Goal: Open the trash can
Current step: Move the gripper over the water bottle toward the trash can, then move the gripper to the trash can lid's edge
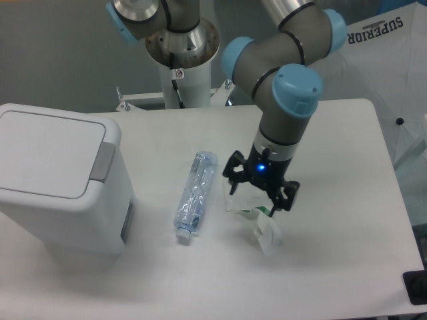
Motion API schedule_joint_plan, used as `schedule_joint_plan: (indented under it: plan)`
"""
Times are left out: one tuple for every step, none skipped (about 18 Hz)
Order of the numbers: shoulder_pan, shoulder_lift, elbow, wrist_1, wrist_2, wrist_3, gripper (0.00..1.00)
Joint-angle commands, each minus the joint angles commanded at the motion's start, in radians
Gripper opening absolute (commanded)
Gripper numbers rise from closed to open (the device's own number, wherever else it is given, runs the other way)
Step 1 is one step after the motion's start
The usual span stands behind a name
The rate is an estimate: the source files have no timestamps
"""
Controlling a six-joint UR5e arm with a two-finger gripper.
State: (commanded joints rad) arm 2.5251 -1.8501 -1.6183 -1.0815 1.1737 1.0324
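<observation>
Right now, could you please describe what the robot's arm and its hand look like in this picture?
The arm is built of grey cylindrical segments with rounded light-blue caps at the joints. The wrist narrows to a band of silver and black. The hand is black with two splayed fingers, and a small blue light glows on its body. A second grey, blue-capped joint sits on a white pedestal behind the table, with a black cable running down it.
</observation>
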Motion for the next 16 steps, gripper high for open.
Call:
schedule_joint_plan:
  plan:
    - [-0.008,0.015,0.000,0.000,-0.015,-0.017,1.00]
    - [-0.011,0.025,-0.002,0.000,-0.038,-0.049,1.00]
    - [-0.018,0.029,0.000,0.000,-0.066,-0.086,1.00]
    - [-0.025,0.038,0.000,0.000,-0.086,-0.118,1.00]
    - [-0.031,0.048,0.000,0.000,-0.101,-0.149,1.00]
    - [-0.040,0.052,0.000,0.000,-0.115,-0.176,1.00]
    - [-0.054,0.054,0.001,0.000,-0.143,-0.207,1.00]
    - [-0.069,0.054,0.006,0.000,-0.178,-0.239,1.00]
    - [-0.075,0.055,0.012,0.000,-0.207,-0.285,1.00]
    - [-0.078,0.058,0.020,0.000,-0.224,-0.332,1.00]
    - [-0.081,0.072,0.024,0.000,-0.227,-0.383,1.00]
    - [-0.086,0.081,0.029,0.000,-0.226,-0.429,1.00]
    - [-0.091,0.084,0.037,0.002,-0.230,-0.466,1.00]
    - [-0.101,0.088,0.049,0.002,-0.242,-0.494,1.00]
    - [-0.104,0.092,0.058,0.002,-0.265,-0.515,1.00]
    - [-0.106,0.097,0.064,0.002,-0.288,-0.532,1.00]
